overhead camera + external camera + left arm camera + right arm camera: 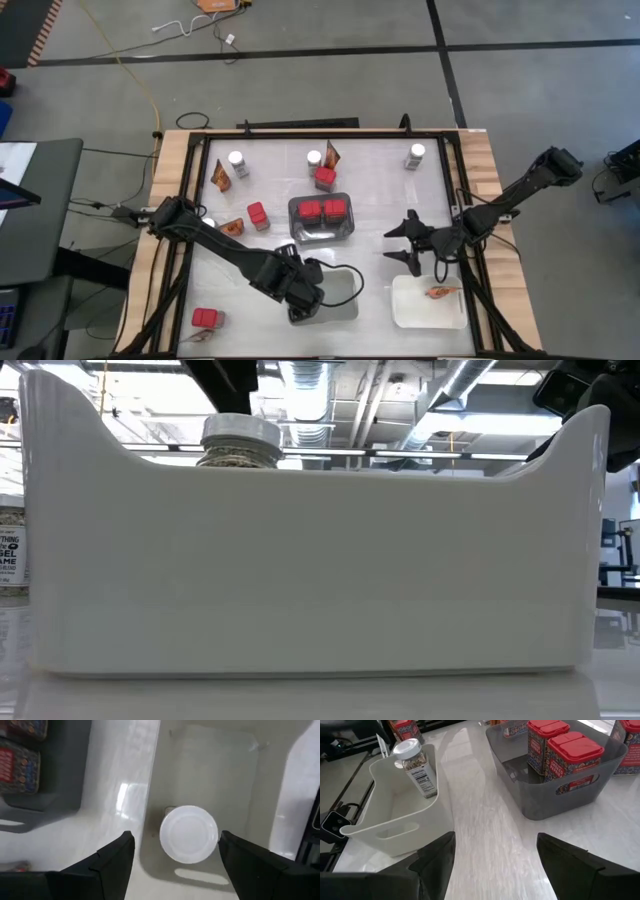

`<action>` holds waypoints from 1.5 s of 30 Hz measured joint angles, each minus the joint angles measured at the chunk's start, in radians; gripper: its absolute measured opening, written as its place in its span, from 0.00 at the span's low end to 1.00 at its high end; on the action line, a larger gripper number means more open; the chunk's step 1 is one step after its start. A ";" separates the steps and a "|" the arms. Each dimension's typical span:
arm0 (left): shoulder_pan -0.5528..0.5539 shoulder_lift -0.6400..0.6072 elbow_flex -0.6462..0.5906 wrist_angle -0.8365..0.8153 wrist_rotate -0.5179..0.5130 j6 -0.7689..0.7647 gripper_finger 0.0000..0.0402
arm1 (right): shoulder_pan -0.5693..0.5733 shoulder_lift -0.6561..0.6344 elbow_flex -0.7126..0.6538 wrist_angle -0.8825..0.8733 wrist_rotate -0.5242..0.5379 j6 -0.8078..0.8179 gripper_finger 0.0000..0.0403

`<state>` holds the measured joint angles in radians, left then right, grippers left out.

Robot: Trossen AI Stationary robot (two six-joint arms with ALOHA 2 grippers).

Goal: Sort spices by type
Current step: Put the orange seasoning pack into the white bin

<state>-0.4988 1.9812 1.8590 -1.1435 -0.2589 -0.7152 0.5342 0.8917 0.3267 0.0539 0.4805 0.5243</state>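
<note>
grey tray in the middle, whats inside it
The grey tray holds two red boxy containers standing side by side, seen in the high and right wrist views. The containers cover part of its floor, so anything flat beneath them would not show.

You get the whole surface [370, 200] from straight overhead. Your low camera sits close against a white tray [300, 570]. Your left wrist camera looks down into that tray; your right wrist camera shares it, at ten o'clock.
</note>
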 joint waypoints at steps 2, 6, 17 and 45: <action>0.000 0.000 0.029 -0.048 -0.008 0.044 0.69 | 0.006 0.000 0.000 0.000 0.000 0.000 0.76; 0.001 0.000 0.067 -0.121 -0.009 0.172 0.69 | 0.018 0.000 0.000 0.000 0.000 0.000 0.76; -0.004 0.000 0.076 -0.282 -0.053 0.105 0.69 | 0.022 0.000 0.000 0.000 0.000 0.000 0.76; -0.051 -0.480 -0.499 0.093 -0.150 0.000 0.69 | 0.065 0.000 -0.005 -0.009 0.000 0.051 0.76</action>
<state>-0.5495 1.5015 1.3604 -1.0508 -0.4090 -0.7156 0.5989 0.8921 0.3218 0.0444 0.4803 0.5755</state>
